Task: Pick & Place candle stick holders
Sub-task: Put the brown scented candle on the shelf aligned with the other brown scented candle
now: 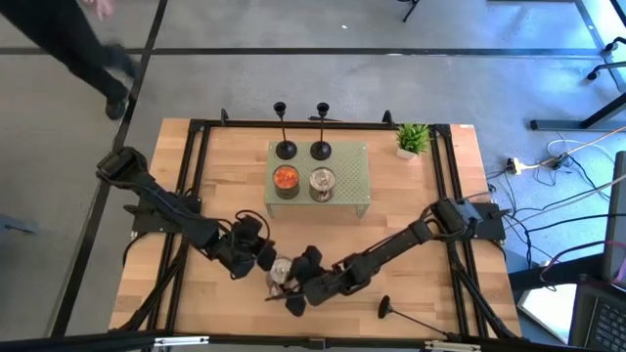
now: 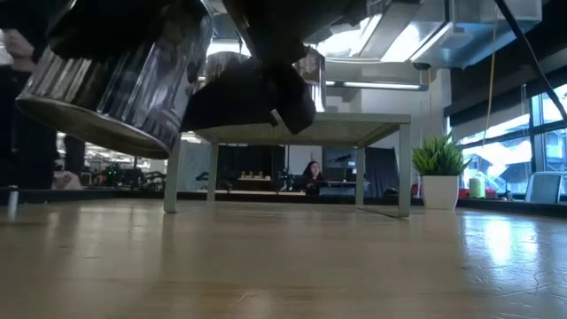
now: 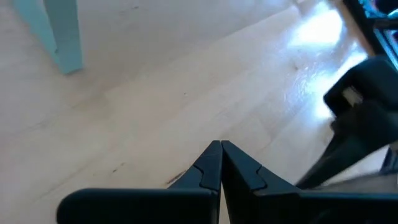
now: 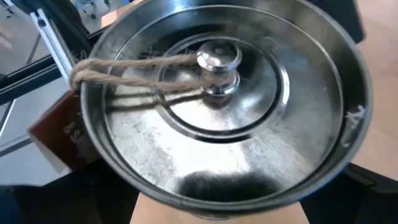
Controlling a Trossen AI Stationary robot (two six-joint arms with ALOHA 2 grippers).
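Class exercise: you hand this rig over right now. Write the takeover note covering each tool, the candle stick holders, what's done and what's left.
Left tool: shut, empty, low over the tabletop beside the right tool.
Right tool: clamped on a lidded silver tin, held tilted off the wood near the front edge. The tin is not a job item.
Candle stick holders: two upright at the back of the green stand, behind an orange tin and a lidded silver tin. The third holder lies on its side, front right, ungripped.
Done: seemingly two placed.
Left: probably set the tin down, then stand the third holder with the others.
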